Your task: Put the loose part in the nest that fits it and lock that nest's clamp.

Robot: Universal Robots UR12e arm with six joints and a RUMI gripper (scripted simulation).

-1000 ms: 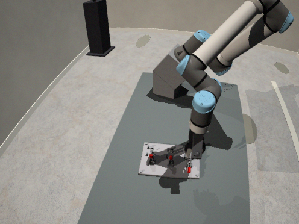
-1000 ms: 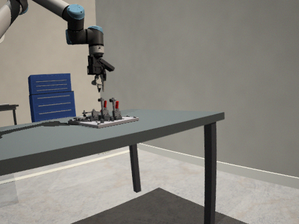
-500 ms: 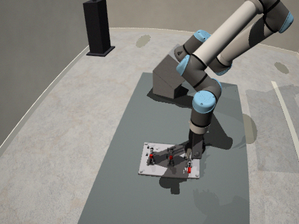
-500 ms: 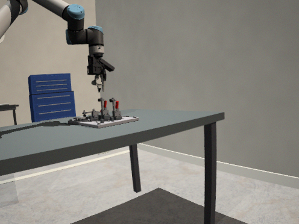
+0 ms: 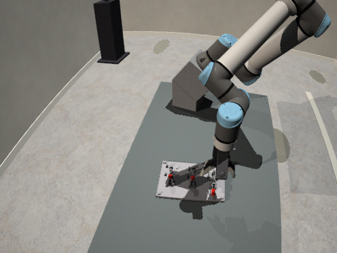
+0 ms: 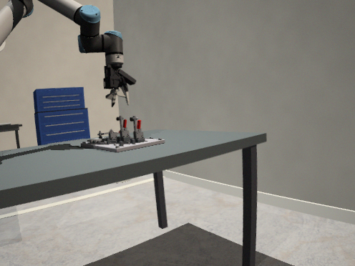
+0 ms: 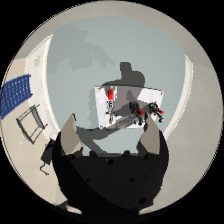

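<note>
With its two fingers spread wide and nothing between them, the end effector (image 5: 218,176) (image 6: 120,105) (image 7: 109,113) hangs above the fixture plate (image 5: 180,193) (image 6: 143,144) (image 7: 102,120), clear of the clamps. In the top view it sits over the plate's right-hand end, the fingers pointing down.

The pale plate lies flat on the bench (image 5: 136,221) (image 6: 200,154) (image 7: 100,40) and carries three dark toggle clamps with red grips. Taken in the top view's order, the left clamp (image 5: 170,182) (image 6: 138,135) (image 7: 156,109) and the middle clamp (image 5: 194,182) (image 6: 124,136) (image 7: 133,108) have their handles standing up, their bars raised too. The right clamp (image 5: 213,185) (image 6: 113,136) (image 7: 110,105) lies low, its red handle stretched out toward the plate's edge. Whether its bar rests flat on anything is too small to tell.

As for the loose part, I cannot pick it out from the small dark fittings on the plate, so I cannot say whether it is seated in a nest.

On the arm's pale wrist collar (image 5: 224,144) (image 6: 114,58) is a small dark mark, too small to read. Behind the bench in the exterior view stands a blue drawer cabinet (image 6: 61,123) (image 7: 15,95), its drawer fronts crossed by pale horizontal strips.

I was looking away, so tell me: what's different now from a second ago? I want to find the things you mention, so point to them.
The tool (image 5: 218,175) (image 6: 120,105) (image 7: 109,113) spread its fingers wide; I can't tell whether it released anything. The arm (image 5: 256,35) (image 6: 94,43), plate (image 5: 180,193) (image 6: 118,149) (image 7: 101,107) and red handles (image 5: 213,192) (image 6: 139,124) (image 7: 110,94) look unmoved.
</note>
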